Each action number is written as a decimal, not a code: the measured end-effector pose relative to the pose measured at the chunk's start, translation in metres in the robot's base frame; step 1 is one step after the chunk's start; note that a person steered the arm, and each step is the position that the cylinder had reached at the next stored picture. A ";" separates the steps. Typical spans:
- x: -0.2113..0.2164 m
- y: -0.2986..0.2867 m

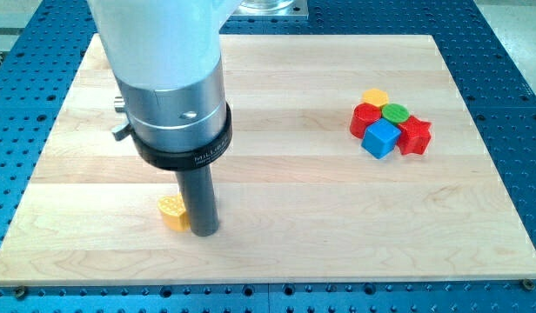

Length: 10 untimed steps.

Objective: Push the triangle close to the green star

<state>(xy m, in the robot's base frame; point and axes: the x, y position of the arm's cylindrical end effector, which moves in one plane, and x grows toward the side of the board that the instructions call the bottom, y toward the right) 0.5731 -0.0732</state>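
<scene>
My tip (204, 233) rests on the wooden board (303, 200) near the view's bottom left, with the arm's wide body above it. A yellow heart block (171, 211) lies just left of the rod, touching it or nearly so, and is partly hidden. The blue triangle does not show; the arm covers the spot where it lay. The green star at the view's top left is also hidden behind the arm.
A tight cluster sits at the view's right: a yellow hexagon (375, 96), a red block (364, 120), a green round block (395, 112), a blue cube (381, 137) and a red star (415, 135). Blue perforated table surrounds the board.
</scene>
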 end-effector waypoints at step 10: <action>-0.117 -0.079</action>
<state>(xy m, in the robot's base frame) 0.4557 -0.1518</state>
